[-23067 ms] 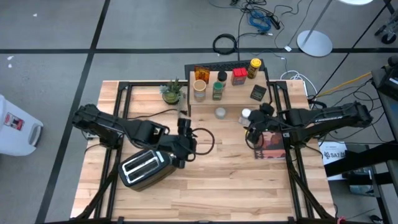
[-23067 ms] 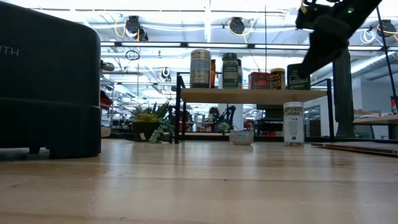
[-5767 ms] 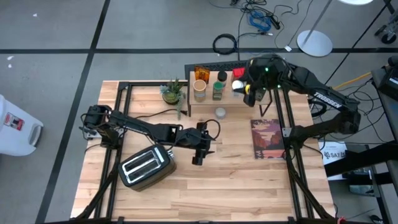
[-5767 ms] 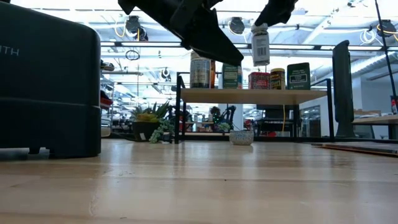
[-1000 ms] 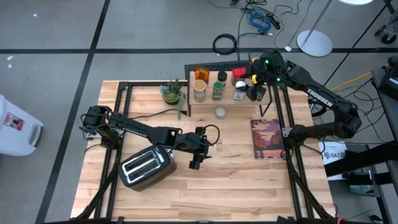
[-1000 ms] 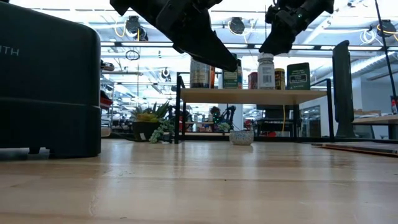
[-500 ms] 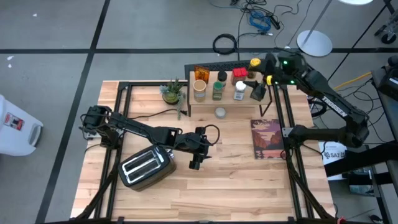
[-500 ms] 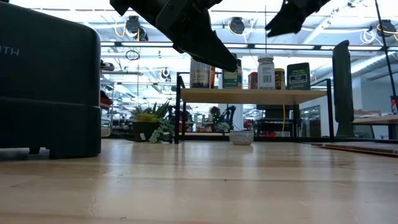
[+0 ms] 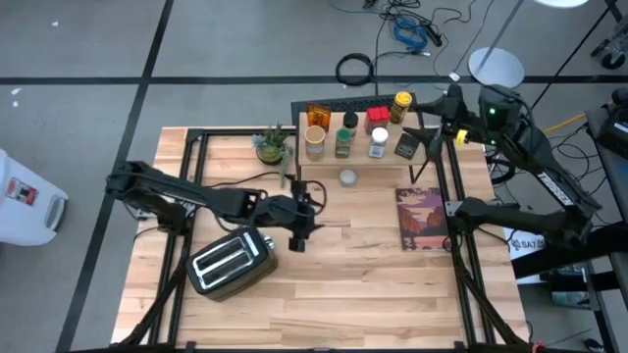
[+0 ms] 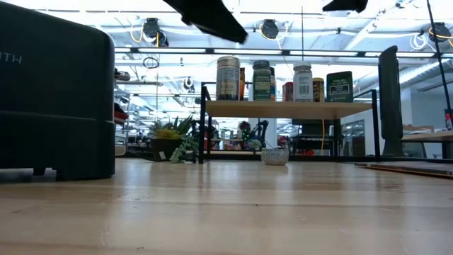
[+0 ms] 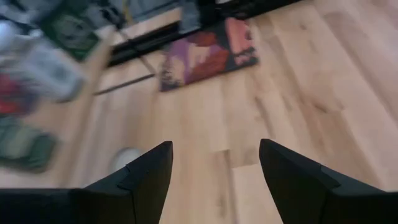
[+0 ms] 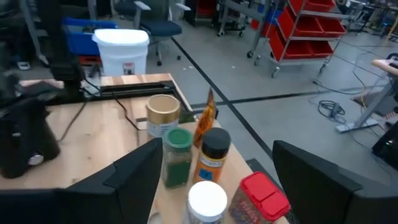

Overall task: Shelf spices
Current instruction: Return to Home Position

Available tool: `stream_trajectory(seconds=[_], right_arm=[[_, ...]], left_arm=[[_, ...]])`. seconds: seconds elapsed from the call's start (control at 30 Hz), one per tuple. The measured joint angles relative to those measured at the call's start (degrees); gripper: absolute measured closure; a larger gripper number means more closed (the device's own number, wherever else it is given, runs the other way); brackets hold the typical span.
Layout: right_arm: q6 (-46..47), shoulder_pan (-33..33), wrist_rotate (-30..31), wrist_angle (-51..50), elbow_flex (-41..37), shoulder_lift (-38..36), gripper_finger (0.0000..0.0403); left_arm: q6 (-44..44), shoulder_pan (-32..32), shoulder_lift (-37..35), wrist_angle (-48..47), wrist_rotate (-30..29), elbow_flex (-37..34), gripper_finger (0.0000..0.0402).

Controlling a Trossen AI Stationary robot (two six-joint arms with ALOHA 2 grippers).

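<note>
Wood tabletop (image 11: 298, 74) looked blurry past spread left gripper (image 11: 214, 146); right gripper (image 12: 216, 144) gaped, hanging clear of white-capped seasoning bottle (image 9: 379, 143) on wood-topped shelf (image 9: 360, 150).

Source: rows of long, straight ceiling lamps (image 10: 269, 28), bright and even across the room.
Backlight: in the low view the black toaster's broad side (image 10: 56, 92) reads as a dark silhouette.
Shadows: soft and faint on the large wood tabletop (image 9: 373, 284).
Glare: a pale sheen along the tabletop's near edge in the low view.
Blur: the left wrist view is smeared, and the small spice jars (image 11: 53, 71) show as streaks.
</note>
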Motion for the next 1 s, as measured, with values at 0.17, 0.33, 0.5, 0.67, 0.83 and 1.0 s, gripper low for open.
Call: stream_trajectory(seconds=[0.17,0.33,0.5,0.67,0.83,1.0], right_arm=[[0.79,2.71,-0.79,0.04,0.01,-2.51,0.0112],[1.4,4.96,-1.29,0.94,0.0,-4.25,0.0112],[2.25,6.18,-1.28,-0.22,0.0,-5.6,0.0112],[2.07,6.71,-1.27,-3.02,0.01,-7.36,0.0112],[1.97,6.71,-1.26,-4.14,-0.01,-9.1,0.0112],[1.87,6.71,-1.23,-6.2,-0.01,-10.97,0.0112]], left_arm=[[1.14,0.0,-6.33,-6.25,-6.05,0.07,0.0152],[1.12,0.37,-12.86,-12.7,-10.45,0.07,0.0152],[0.63,1.29,-18.93,-18.21,-13.46,0.07,0.0152],[0.57,2.11,-24.61,-21.29,-15.3,0.07,0.0152],[-0.83,2.79,-29.9,-23.8,-16.44,0.07,0.0152],[-2.62,3.49,-34.7,-27.4,-17.08,0.05,0.0152]])
